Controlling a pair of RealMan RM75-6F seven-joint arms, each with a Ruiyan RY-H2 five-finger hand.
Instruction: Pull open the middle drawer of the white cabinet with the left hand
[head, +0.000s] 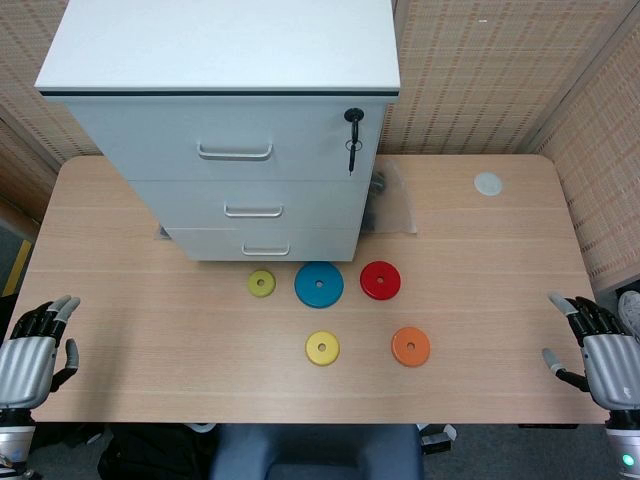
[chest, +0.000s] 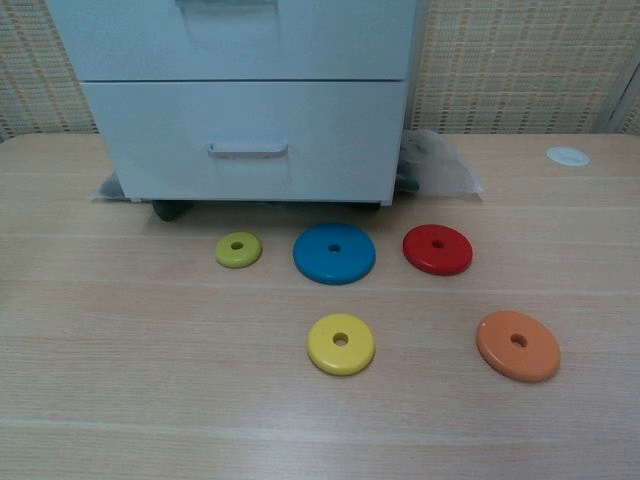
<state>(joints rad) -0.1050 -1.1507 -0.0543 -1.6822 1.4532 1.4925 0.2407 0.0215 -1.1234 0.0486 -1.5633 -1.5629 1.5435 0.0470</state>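
The white cabinet (head: 230, 120) stands at the back left of the table, its three drawers all closed. The middle drawer (head: 300, 205) carries a silver handle (head: 253, 211); in the chest view only its lower part (chest: 300, 45) shows, above the bottom drawer (chest: 330, 140). My left hand (head: 35, 345) lies at the table's front left corner, fingers apart and holding nothing, far from the cabinet. My right hand (head: 600, 350) lies at the front right corner, also empty with fingers spread. Neither hand shows in the chest view.
A key (head: 352, 125) hangs from the top drawer's lock. In front of the cabinet lie an olive disc (head: 261, 283), a blue disc (head: 319, 285), a red disc (head: 380, 280), a yellow disc (head: 322, 348) and an orange disc (head: 410, 346). Clear plastic (head: 395, 200) sits beside the cabinet.
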